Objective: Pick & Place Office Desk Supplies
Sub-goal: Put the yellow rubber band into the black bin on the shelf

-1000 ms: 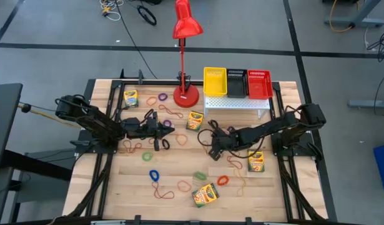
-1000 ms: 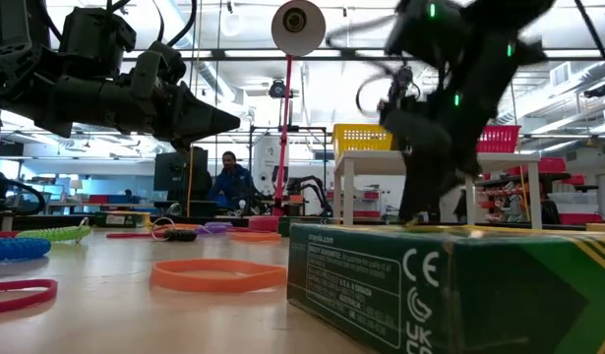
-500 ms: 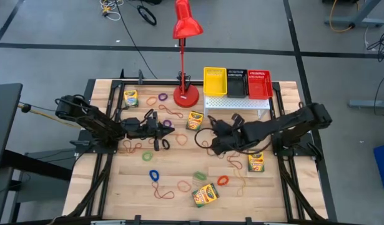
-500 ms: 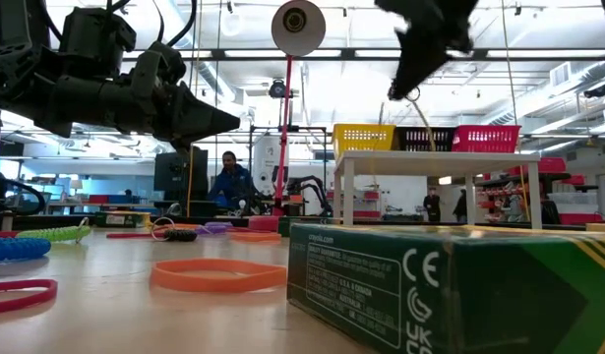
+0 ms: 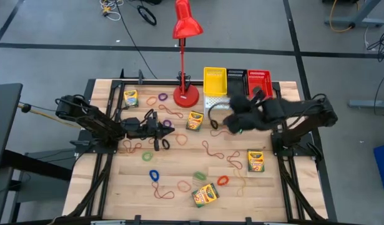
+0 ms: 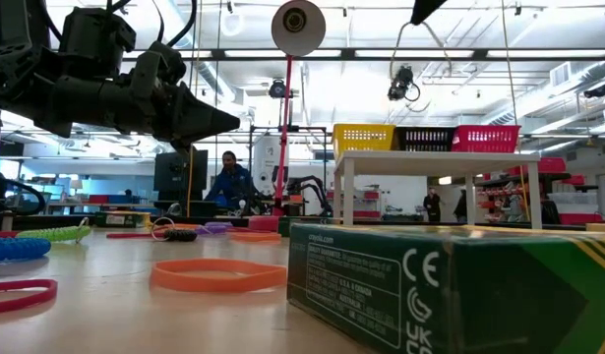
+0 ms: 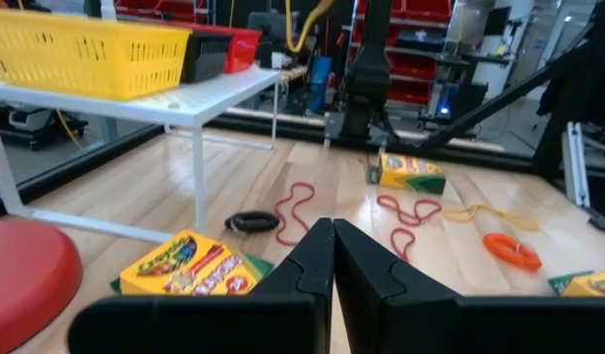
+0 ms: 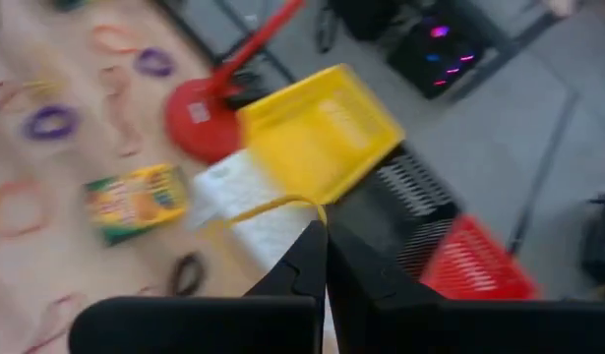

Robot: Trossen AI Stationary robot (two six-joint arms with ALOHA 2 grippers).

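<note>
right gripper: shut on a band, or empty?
Shut on a yellow rubber band. In the right wrist view the right gripper fingers meet with the loop pinched at their tips, in front of the baskets.

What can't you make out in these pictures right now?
- High view: motion blur smears the right gripper; its thin yellowish rubber band is lost there.
- Low view: top edge cuts that gripper off; the near green cardboard crayon box hides the table behind.
- Black plastic basket: contents too small.
</note>
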